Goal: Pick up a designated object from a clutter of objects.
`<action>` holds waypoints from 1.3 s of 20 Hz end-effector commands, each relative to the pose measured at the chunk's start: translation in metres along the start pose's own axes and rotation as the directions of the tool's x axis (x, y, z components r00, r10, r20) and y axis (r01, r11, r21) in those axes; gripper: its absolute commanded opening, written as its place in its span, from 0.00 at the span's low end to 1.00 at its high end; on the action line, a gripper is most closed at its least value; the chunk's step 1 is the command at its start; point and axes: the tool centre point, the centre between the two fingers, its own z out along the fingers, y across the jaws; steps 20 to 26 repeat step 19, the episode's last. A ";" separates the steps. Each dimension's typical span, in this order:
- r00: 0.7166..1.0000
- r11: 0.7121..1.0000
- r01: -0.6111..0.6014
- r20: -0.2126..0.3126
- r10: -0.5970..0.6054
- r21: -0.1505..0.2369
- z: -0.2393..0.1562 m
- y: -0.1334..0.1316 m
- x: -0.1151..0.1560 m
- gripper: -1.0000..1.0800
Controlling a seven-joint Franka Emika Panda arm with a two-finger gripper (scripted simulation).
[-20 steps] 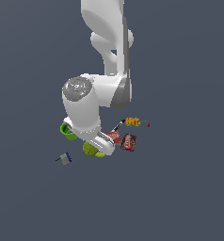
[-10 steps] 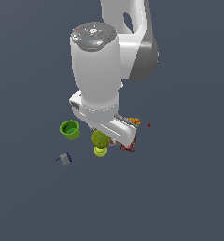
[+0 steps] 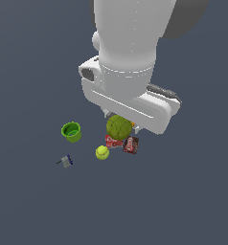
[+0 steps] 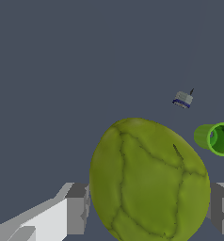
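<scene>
The designated object, an olive-green ball (image 3: 119,127) with dark seams, hangs above the floor just under the big white hand. My gripper (image 3: 119,120) is shut on it. In the wrist view the ball (image 4: 149,181) fills the space between the two grey fingers (image 4: 76,209), pressed on both sides. The rest of the clutter of objects lies below: a green cup (image 3: 71,131), a yellow-green ball (image 3: 102,152), red packets (image 3: 131,144) and a small grey-blue piece (image 3: 66,161).
The wrist view also shows the green cup (image 4: 216,138) and the grey-blue piece (image 4: 182,100) far below on the dark grey floor (image 3: 34,206). The white arm (image 3: 130,43) hides whatever lies behind it.
The arm has risen towards the exterior camera and looms larger. The olive-green ball has come up off the floor with it, away from the yellow-green ball and packets.
</scene>
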 end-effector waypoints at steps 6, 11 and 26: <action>1.000 1.000 0.000 0.000 0.000 0.001 -0.048 -0.025 -0.004 0.00; 1.000 1.000 0.000 0.000 0.000 0.002 -0.064 -0.033 -0.005 0.00; 1.000 1.000 0.001 0.000 -0.001 0.002 -0.072 -0.038 -0.005 0.00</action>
